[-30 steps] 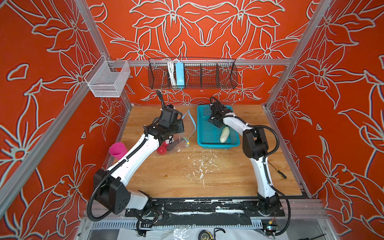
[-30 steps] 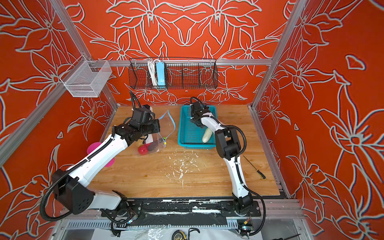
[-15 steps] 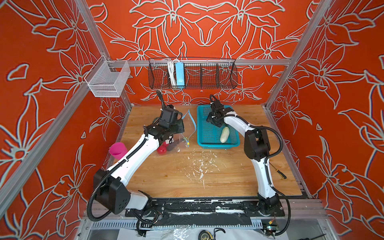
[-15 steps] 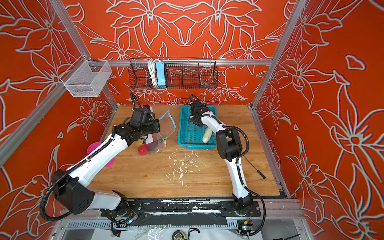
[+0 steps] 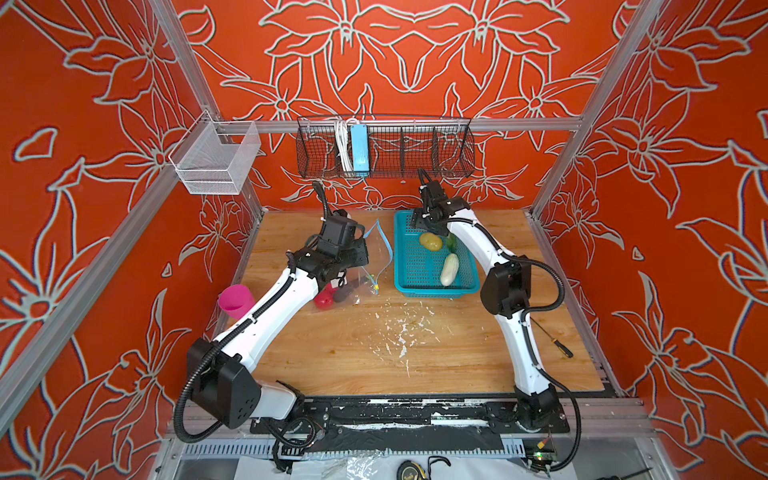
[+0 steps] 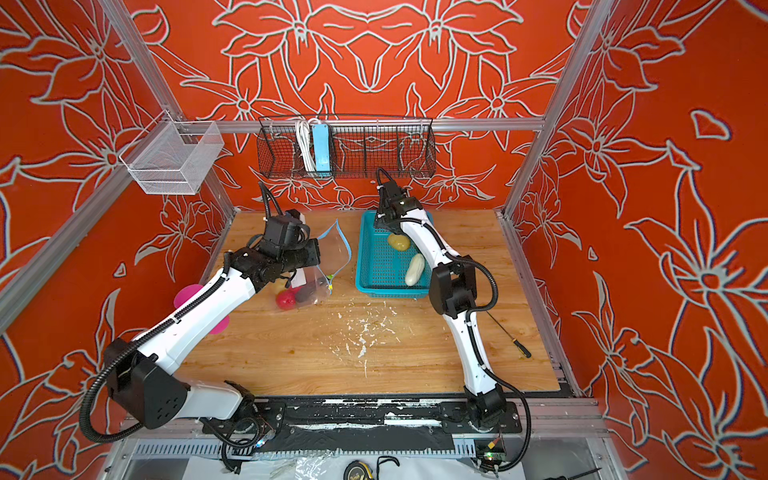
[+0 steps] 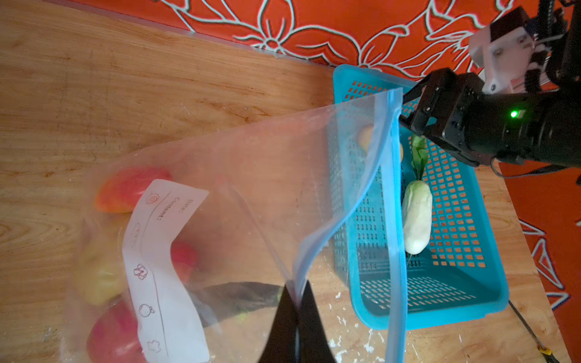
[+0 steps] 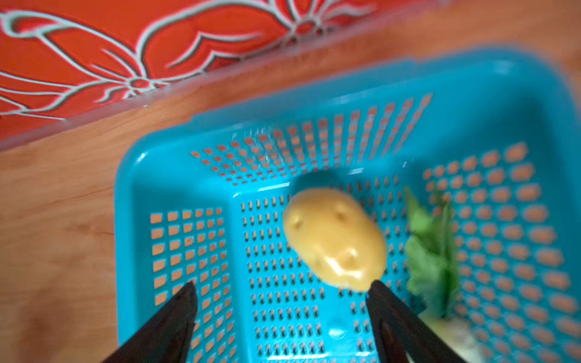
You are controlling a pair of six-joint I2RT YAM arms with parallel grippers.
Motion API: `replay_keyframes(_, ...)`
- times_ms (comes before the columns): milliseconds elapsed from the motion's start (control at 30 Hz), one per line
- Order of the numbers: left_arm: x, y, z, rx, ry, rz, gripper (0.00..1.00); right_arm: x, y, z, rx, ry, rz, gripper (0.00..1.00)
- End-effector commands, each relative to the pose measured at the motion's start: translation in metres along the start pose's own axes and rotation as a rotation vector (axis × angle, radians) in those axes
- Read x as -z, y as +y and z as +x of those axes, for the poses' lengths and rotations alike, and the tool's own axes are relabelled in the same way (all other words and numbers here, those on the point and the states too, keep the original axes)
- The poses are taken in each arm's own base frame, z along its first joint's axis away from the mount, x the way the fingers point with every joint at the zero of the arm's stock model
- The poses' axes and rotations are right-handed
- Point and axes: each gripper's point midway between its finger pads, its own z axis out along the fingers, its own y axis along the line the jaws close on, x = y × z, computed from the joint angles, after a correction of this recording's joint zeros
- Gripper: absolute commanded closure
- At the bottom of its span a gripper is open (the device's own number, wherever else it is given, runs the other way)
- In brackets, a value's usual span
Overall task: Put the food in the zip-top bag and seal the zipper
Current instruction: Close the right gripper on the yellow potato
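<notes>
the right gripper has opened wide, empty, over the potato at the basket's far end, likely to grasp it; the left gripper pinches the zip-top bag.

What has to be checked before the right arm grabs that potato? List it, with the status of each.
1. Right gripper open: ok, the jaws stand wide apart over the teal basket.
2. Potato free to take: ok, it lies loose on the basket floor beside the radish leaves.
3. Potato centred in the gap: not ok, it sits close to one finger.
4. Left gripper shut on the zip-top bag: ok, it pinches the rim.
5. Bag mouth open: ok, the two sides of the zipper gape apart.
</notes>
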Motion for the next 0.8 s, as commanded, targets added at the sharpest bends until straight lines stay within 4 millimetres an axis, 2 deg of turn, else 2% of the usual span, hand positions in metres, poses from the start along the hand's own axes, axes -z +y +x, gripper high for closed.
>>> replay_keyframes(0, 0.01, -0.002, -0.008, 0.016, -0.026, 0.014, 1.0, -0.016, -0.025, 0.016, 0.233, 0.069, 0.116, 0.08)
replay_keyframes(100, 0.011, -0.001, -0.008, 0.016, -0.031, 0.012, 1.0, -0.028, -0.021, 0.018, 0.376, 0.07, 0.076, 0.06)
replay_keyframes(167, 0.01, 0.0, -0.008, 0.018, -0.029, 0.008, 1.0, -0.035, -0.027, 0.021, 0.423, 0.08, 0.094, 0.02)
replay_keyframes(267, 0.009, -0.001, -0.007, 0.017, -0.023, 0.011, 1.0, -0.042, -0.039, 0.023, 0.44, 0.094, 0.124, 0.02)
replay_keyframes(467, 0.01, -0.001, -0.007, 0.017, -0.026, 0.014, 1.0, -0.059, -0.039, 0.038, 0.48, 0.144, 0.068, 0.02)
replay_keyframes(600, 0.009, -0.001, -0.006, 0.023, -0.025, 0.012, 1.0, -0.068, -0.042, 0.042, 0.487, 0.16, 0.059, 0.02)
replay_keyframes(767, 0.01, -0.001, -0.007, 0.023, -0.029, 0.013, 1.0, -0.072, -0.034, 0.042, 0.462, 0.169, 0.022, 0.03)
